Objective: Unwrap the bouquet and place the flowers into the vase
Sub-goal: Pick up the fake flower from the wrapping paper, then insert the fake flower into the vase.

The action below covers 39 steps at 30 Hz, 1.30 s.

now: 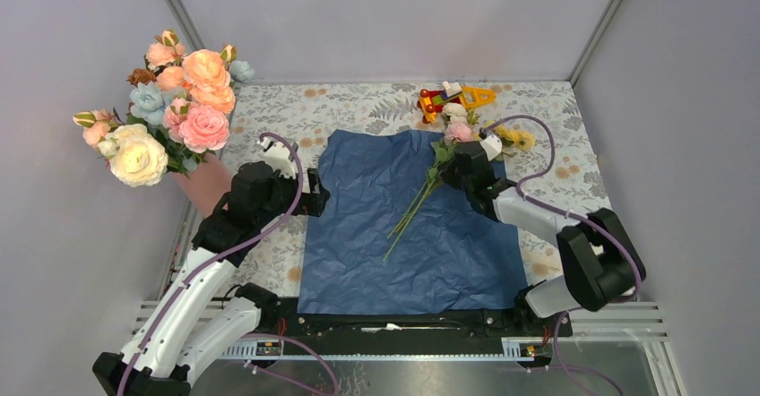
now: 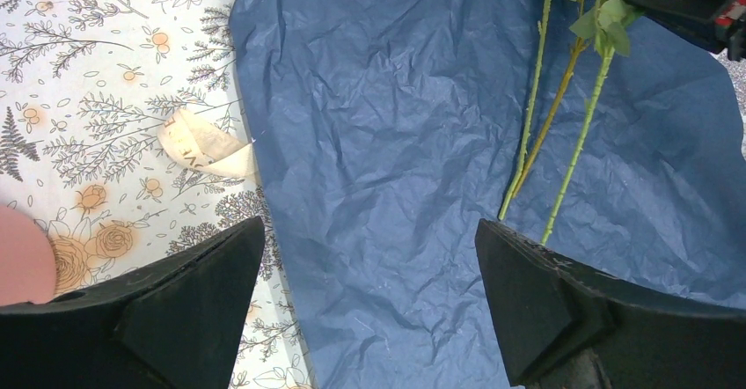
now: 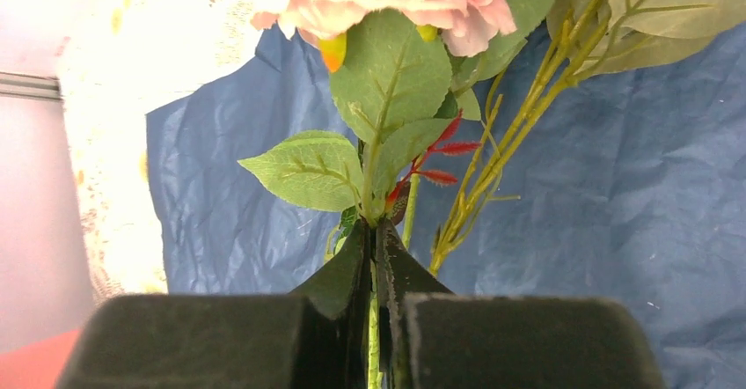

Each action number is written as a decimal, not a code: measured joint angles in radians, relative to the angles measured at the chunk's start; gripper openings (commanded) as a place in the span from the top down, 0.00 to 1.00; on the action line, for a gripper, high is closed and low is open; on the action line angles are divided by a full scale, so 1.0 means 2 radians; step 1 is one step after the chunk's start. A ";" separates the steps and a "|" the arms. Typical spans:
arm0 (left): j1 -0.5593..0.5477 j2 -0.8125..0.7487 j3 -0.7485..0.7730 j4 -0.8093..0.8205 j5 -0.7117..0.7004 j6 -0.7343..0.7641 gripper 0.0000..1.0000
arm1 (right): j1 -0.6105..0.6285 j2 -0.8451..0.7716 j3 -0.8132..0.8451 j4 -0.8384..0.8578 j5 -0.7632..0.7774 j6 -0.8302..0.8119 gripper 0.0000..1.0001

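On a floral-print tablecloth, a sheet of crinkled navy wrapping paper lies spread flat, with the flowers resting across it. Their thin green stems run diagonally over the sheet. The pink rose, cream rose and yellow rose reach past its far right corner, close to a red-and-yellow toy.

The right gripper is clenched on one leafy green stem just below the pink rose. Its wrist camera shows the two fingers pressed together around the stem, with broad green leaves fanning out directly above them. A second, thinner spray stands just beside the grip and outside it. Whether the gripped stem is raised off the paper cannot be told.

The left gripper sits at the paper's left edge, spread wide and holding nothing. One finger is over the tablecloth and the other is over the navy sheet. The cut ends of the stems lie near that second finger.

A curl of cream ribbon lies on the tablecloth, its tip reaching the paper's left edge.

The salmon-pink vase stands upright at the table's left side, beside the left arm and well apart from the flowers. It holds larger peach, pink, cream and dusty-blue blooms.
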 measured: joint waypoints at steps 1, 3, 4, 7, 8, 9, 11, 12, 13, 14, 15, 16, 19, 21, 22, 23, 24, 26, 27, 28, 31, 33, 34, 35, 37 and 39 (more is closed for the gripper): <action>0.000 0.000 0.000 0.000 0.001 0.000 0.01 | 0.000 -0.011 -0.008 0.004 -0.001 -0.001 1.00; 0.000 0.000 0.000 0.000 0.006 0.000 0.01 | 0.000 -0.041 -0.033 0.020 -0.005 -0.007 1.00; 0.000 0.000 0.000 0.001 0.010 0.000 0.01 | 0.000 -0.060 -0.046 0.029 -0.009 -0.013 1.00; -0.001 -0.002 -0.006 0.014 0.038 -0.001 0.02 | 0.000 -0.114 -0.075 0.050 -0.036 -0.035 1.00; -0.003 -0.002 -0.008 0.019 0.046 -0.002 0.02 | 0.000 -0.135 -0.083 0.060 -0.054 -0.045 1.00; -0.008 -0.002 -0.009 0.023 0.052 -0.003 0.02 | 0.000 -0.154 -0.089 0.066 -0.070 -0.054 1.00; -0.030 0.001 -0.009 0.029 0.060 -0.007 0.02 | 0.000 -0.197 -0.093 0.070 -0.111 -0.076 1.00; -0.048 0.003 -0.008 0.032 0.063 -0.010 0.02 | 0.001 -0.216 -0.093 0.075 -0.132 -0.086 1.00; -0.069 0.007 -0.006 0.036 0.064 -0.014 0.02 | 0.002 -0.230 -0.093 0.079 -0.147 -0.094 1.00; -0.090 0.013 -0.004 0.042 0.066 -0.019 0.02 | 0.005 -0.247 -0.093 0.083 -0.167 -0.102 1.00; -0.109 0.019 -0.001 0.050 0.068 -0.026 0.02 | 0.008 -0.261 -0.093 0.088 -0.188 -0.110 1.00; -0.125 0.023 0.001 0.058 0.072 -0.033 0.02 | 0.011 -0.270 -0.093 0.094 -0.206 -0.114 1.00; -0.163 0.032 0.005 0.100 0.086 -0.062 0.02 | 0.023 -0.285 -0.093 0.117 -0.268 -0.123 1.00; -0.178 0.032 0.005 0.135 0.096 -0.084 0.01 | 0.034 -0.286 -0.093 0.132 -0.303 -0.124 1.00; -0.182 0.031 0.005 0.156 0.101 -0.097 0.01 | 0.041 -0.286 -0.093 0.139 -0.322 -0.124 1.00; -0.185 0.030 0.005 0.176 0.105 -0.109 0.01 | 0.046 -0.286 -0.093 0.144 -0.334 -0.124 1.00; -0.187 0.028 0.005 0.201 0.107 -0.125 0.01 | 0.054 -0.286 -0.093 0.151 -0.348 -0.124 1.00; -0.187 0.020 0.002 0.241 0.109 -0.148 0.01 | 0.067 -0.286 -0.092 0.160 -0.369 -0.126 1.00; -0.187 0.014 -0.001 0.262 0.109 -0.160 0.01 | 0.073 -0.286 -0.091 0.163 -0.377 -0.128 1.00; -0.187 0.009 -0.003 0.279 0.109 -0.171 0.01 | 0.079 -0.286 -0.090 0.165 -0.383 -0.130 1.00; -0.187 0.002 -0.009 0.322 0.108 -0.202 0.01 | 0.101 -0.287 -0.087 0.173 -0.394 -0.135 1.00; -0.187 0.003 -0.012 0.342 0.107 -0.221 0.01 | 0.115 -0.290 -0.086 0.174 -0.397 -0.140 1.00; -0.187 0.006 -0.014 0.349 0.107 -0.229 0.02 | 0.123 -0.290 -0.085 0.173 -0.396 -0.145 1.00; -0.187 0.008 -0.017 0.356 0.107 -0.236 0.02 | 0.128 -0.291 -0.083 0.173 -0.395 -0.149 1.00; -0.187 0.015 -0.022 0.368 0.108 -0.250 0.06 | 0.139 -0.290 -0.078 0.168 -0.389 -0.159 1.00; -0.188 0.023 -0.025 0.373 0.109 -0.262 0.10 | 0.149 -0.290 -0.072 0.161 -0.380 -0.169 1.00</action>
